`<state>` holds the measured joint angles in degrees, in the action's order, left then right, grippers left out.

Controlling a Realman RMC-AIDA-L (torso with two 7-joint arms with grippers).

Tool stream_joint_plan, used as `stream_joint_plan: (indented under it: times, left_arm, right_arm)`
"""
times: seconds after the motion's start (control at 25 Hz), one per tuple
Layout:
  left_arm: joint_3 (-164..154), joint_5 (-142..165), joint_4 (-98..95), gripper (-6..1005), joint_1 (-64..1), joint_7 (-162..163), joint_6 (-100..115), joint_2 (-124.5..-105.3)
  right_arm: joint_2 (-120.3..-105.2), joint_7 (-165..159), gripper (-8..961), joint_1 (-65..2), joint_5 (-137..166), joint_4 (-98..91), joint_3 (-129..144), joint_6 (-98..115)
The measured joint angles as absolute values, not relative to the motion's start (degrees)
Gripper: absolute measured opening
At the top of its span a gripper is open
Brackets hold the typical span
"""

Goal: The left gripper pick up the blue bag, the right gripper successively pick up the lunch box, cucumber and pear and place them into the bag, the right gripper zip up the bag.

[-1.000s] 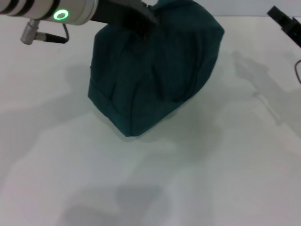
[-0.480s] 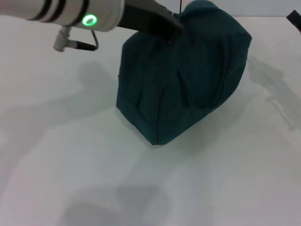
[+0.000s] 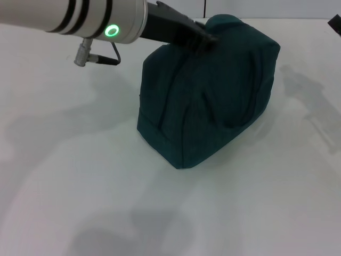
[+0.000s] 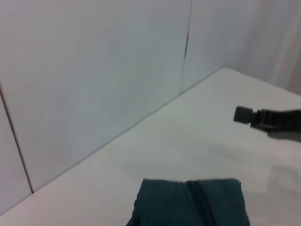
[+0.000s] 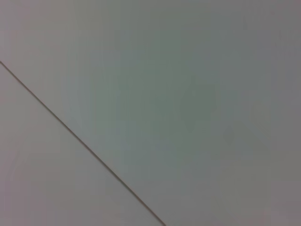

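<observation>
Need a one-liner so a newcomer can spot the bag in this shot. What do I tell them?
Look at the white table: just behind its middle sits the blue bag, a dark teal fabric lump with its zip running across the top. The left gripper reaches to its top from the robot's left. It is the only coloured thing on the table.

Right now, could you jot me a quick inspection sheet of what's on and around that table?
Surface: white table, bare apart from the bag.
Job's things: blue bag rests on the table, its zip line running along the top in the left wrist view; lunch box, cucumber and pear not seen.
Clutter: nothing seen.
Grippers: left gripper sits at the top of the bag; right gripper is off to the right, apart from the bag.
Cables: a short black cable loops under the left arm's wrist by a metal plug.
Surroundings: pale panelled wall behind the table.
</observation>
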<state>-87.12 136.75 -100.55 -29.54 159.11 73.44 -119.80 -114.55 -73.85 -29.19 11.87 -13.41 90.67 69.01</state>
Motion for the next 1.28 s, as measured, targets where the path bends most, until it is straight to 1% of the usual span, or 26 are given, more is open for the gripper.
stream_joint_plan:
  times: [0.32, 0.52, 0.64, 0.76, 0.84, 1.0, 1.04, 1.28]
  left_arm:
    - [-78.95, 127.13, -101.37, 448, -29.86, 155.56, 73.60, -119.58]
    - [-69.92, 117.90, -100.90, 691, -29.66, 148.71, 75.97, -119.41]
    - [-64.63, 109.89, -99.35, 788, -28.58, 140.55, 79.24, -119.42]
    - [-61.44, 100.87, -97.70, 885, -25.83, 130.38, 81.82, -119.51]
    - [-60.25, 96.42, -97.31, 889, -23.08, 125.99, 82.46, -119.45]
    - [-57.66, 92.74, -96.58, 895, -18.95, 120.97, 85.10, -119.56]
    - [-57.42, 92.58, -96.07, 895, -18.39, 120.65, 85.77, -119.56]
    - [-56.18, 92.19, -87.64, 895, -17.18, 116.25, 90.95, -119.45]
  right_arm:
    - [-114.39, -73.52, 15, -28.57, 12.87, -13.34, 90.80, 70.10]
    - [-114.00, -69.00, 16, -28.37, 15.58, -13.68, 90.77, 75.15]
    - [-113.61, -63.47, 17, -28.68, 19.19, -14.12, 90.58, 80.94]
    - [-113.32, -57.54, 18, -29.16, 22.64, -14.78, 90.55, 86.24]
    - [-113.12, -55.04, 19, -29.00, 24.96, -16.41, 90.54, 88.01]
    - [-112.47, -52.35, 183, -28.45, 28.71, -19.67, 90.52, 88.95]
    - [-112.17, -51.84, 224, -28.43, 30.12, -20.48, 90.53, 89.00]
    - [-109.68, -50.66, 351, -28.68, 40.15, -25.71, 90.40, 89.11]
